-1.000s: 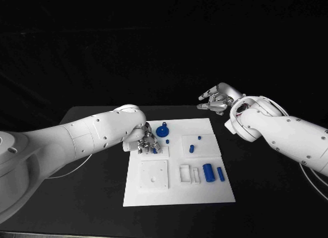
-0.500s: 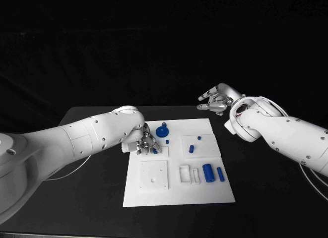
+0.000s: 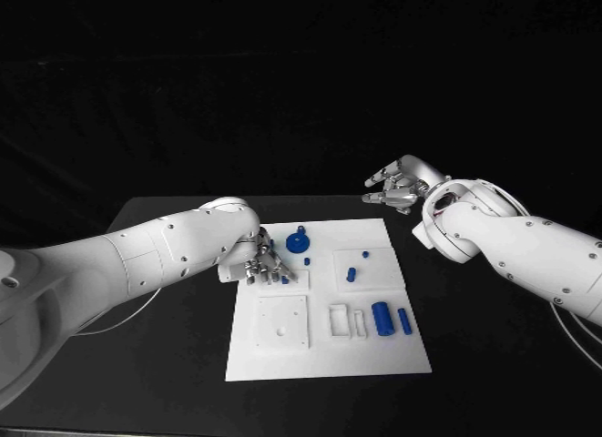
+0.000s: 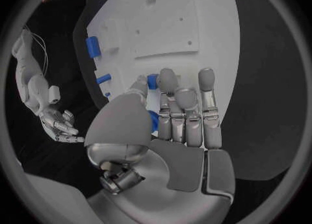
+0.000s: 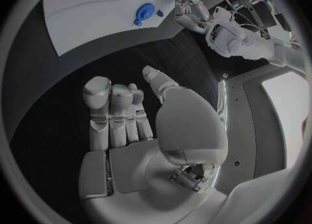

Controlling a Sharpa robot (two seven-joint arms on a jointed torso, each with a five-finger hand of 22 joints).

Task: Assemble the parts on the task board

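The left hand rests over the board near its far left corner, thumb and fingers pinching a small blue part. The right hand hangs off the board beyond its far right corner, fingers close together, holding nothing. Other blue parts lie toward the board's right edge.

Left hand over task board's far-left corner.

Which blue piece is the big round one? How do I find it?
Look at the white task board in the middle of the black table. Near its far edge, just beside the left hand, sits the round blue part. It is wide and disc-shaped; the other blue parts are small or stick-shaped.
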